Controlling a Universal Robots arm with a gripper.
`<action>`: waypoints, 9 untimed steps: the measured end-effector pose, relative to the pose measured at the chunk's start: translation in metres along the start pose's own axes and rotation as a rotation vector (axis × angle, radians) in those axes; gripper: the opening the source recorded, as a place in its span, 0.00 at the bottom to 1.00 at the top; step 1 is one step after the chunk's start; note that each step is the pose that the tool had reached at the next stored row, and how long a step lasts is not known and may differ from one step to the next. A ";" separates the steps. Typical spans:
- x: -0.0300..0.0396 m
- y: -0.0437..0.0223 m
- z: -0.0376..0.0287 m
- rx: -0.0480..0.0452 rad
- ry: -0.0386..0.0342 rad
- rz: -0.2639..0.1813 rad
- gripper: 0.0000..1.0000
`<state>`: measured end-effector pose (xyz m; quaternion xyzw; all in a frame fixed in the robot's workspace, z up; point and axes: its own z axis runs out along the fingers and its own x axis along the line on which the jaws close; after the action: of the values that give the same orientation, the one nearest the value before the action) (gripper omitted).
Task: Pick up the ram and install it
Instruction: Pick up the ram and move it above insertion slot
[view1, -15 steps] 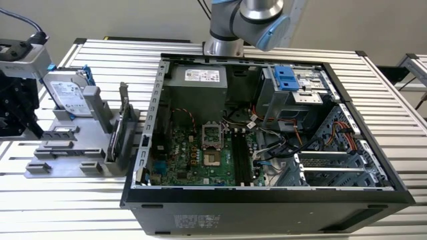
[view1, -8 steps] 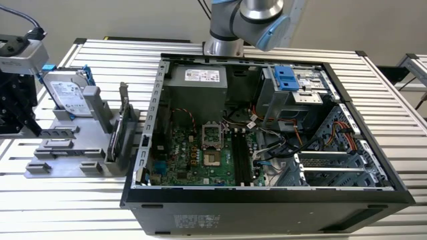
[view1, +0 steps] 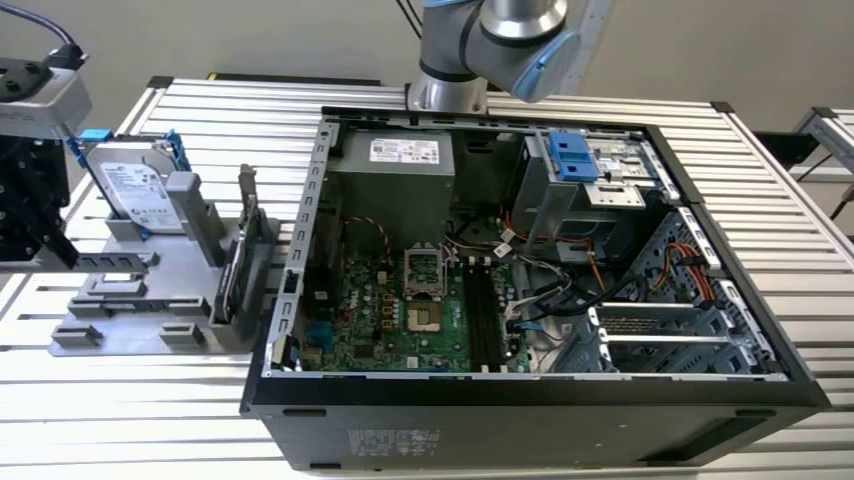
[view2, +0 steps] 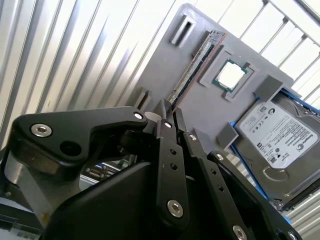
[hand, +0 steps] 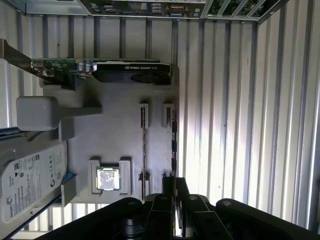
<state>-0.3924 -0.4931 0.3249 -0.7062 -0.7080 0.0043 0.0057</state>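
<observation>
Gripping what we take to be one end of the ram (view2: 197, 62), the hand (view2: 171, 111) stands narrow, its fingers (view2: 167, 155) drawn almost together with the stick's edge running between them. The ram is on edge above the holders of the grey tray (view1: 134, 335). The tray lies on the slatted table (view1: 134, 420) at nine o'clock from the open computer case (view1: 534, 410), at the exterior view's left. A processor (hand: 108, 179), a hard drive (view1: 134, 190) and a graphics card (hand: 125, 70) share the tray. The motherboard's black slots (view1: 483, 315) run dark inside the case, with loose cables (view1: 561, 290) at their three o'clock. We judge the hold to be the risk. Taken at one end, the long stick could tip, and a slack grip could let it slide. A skewed stick could meet the slot crooked or snag those cables.
</observation>
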 end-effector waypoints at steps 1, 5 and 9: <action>0.0000 0.0000 -0.0008 0.0000 0.0000 0.000 0.00; 0.0000 -0.0001 -0.0043 0.0000 0.0001 0.000 0.00; 0.0000 -0.0001 -0.0079 0.0000 0.0000 0.001 0.00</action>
<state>-0.3924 -0.4931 0.3328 -0.7064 -0.7078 0.0043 0.0057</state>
